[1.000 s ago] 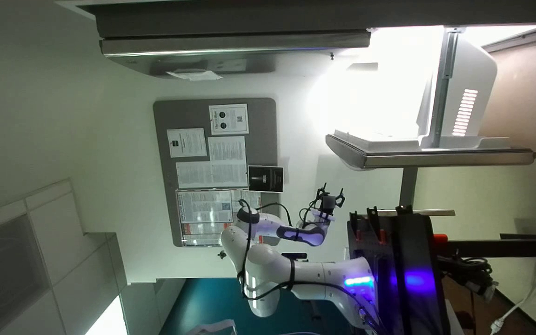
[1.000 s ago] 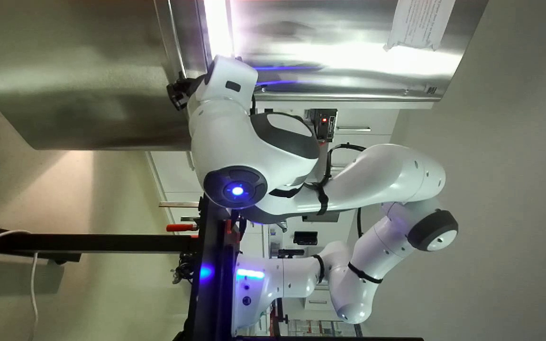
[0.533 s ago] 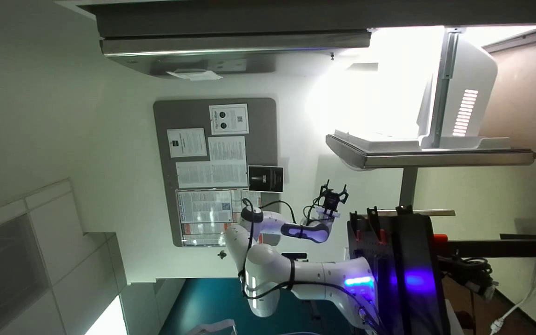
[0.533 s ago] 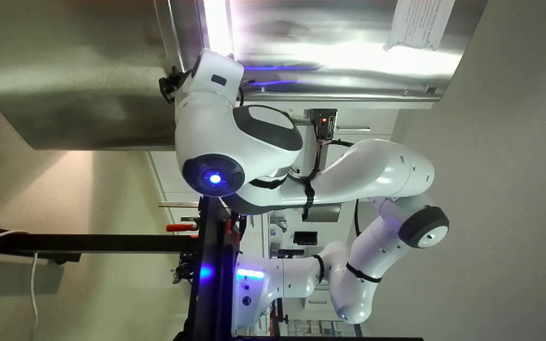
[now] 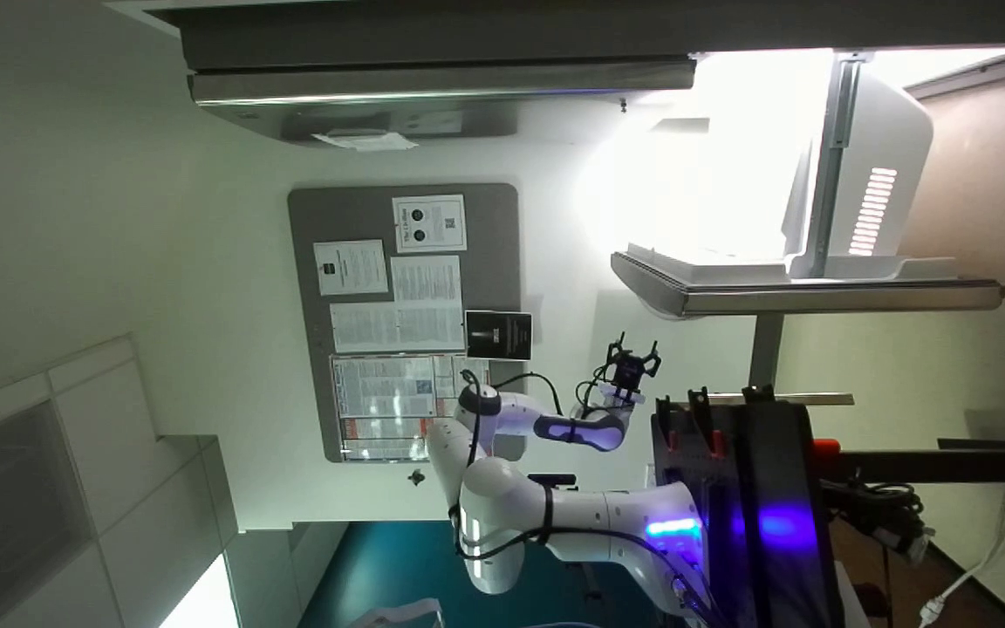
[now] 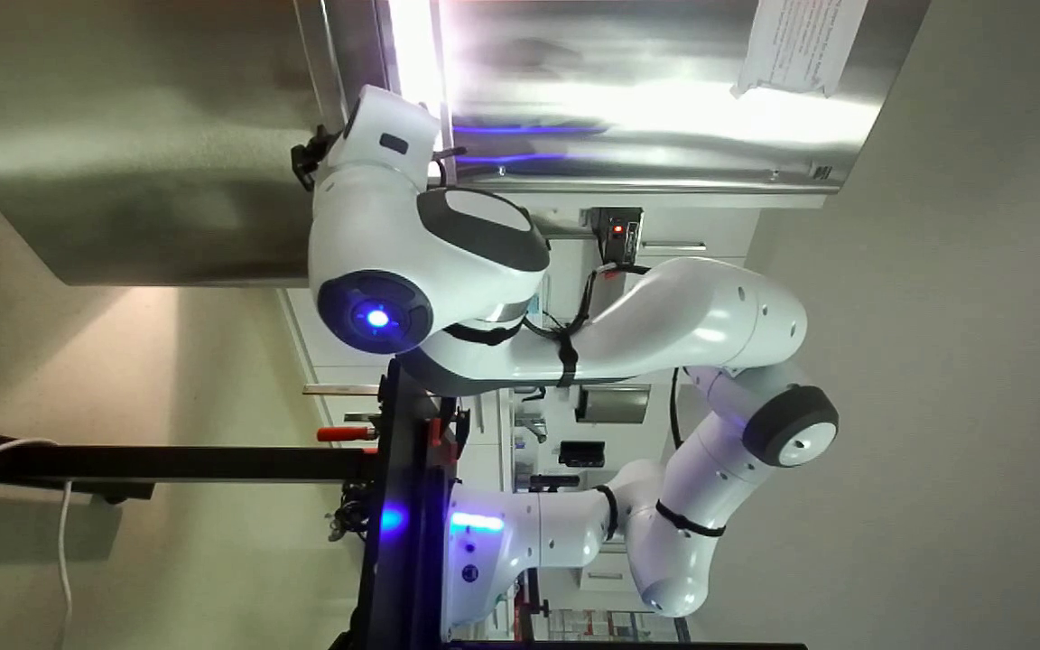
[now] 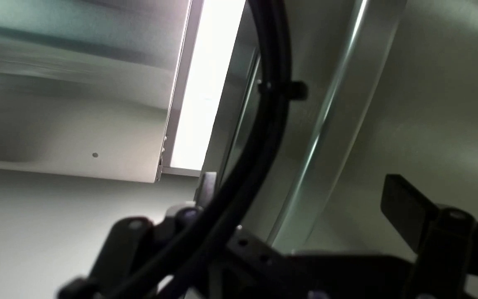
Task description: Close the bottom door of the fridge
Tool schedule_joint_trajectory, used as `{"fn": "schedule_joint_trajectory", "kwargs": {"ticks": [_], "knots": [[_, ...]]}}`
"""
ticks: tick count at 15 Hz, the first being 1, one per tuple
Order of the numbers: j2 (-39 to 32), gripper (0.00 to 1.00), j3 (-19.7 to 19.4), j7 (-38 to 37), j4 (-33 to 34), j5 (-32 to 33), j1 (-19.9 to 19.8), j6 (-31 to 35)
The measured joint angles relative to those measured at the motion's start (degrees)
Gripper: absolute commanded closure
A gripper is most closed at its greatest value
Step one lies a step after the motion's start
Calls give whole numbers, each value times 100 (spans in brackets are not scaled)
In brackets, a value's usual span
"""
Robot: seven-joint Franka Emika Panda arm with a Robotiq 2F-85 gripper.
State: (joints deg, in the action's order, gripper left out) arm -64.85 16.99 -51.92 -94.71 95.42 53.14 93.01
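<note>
A black desk (image 5: 777, 453) carries the white robot arm (image 5: 590, 510) in a room with a pale wall (image 5: 232, 262), a tiled ceiling (image 5: 110, 471) and a tan floor (image 6: 240, 560); white cabinets (image 6: 710, 226) with bar handles appear in an exterior view. White paper sheets (image 5: 428, 305) and one black sheet (image 5: 499, 335) hang on a grey board (image 5: 494, 235), their print too small to read. So are the lines on the notice (image 6: 800, 41) and the small striped label (image 6: 821, 171), both on the upper door (image 6: 628, 45) of the fridge (image 5: 468, 35).

The bottom door (image 5: 843, 298) is a thick, plain slab of brushed steel, standing out from the fridge's lower part like a drawer front. Behind it are a white liner (image 5: 734, 273), a grey rail (image 5: 827, 192) and a brightly lit compartment (image 5: 764, 78). Near its upper edge, just off the outer face, is the claw (image 5: 639, 343), its two fingers (image 7: 405, 207) spread well apart.
</note>
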Motion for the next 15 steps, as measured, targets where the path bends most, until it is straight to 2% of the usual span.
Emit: {"fn": "schedule_joint_trajectory", "kwargs": {"ticks": [15], "knots": [[-532,0,-113,14,660,1,-192,79]]}}
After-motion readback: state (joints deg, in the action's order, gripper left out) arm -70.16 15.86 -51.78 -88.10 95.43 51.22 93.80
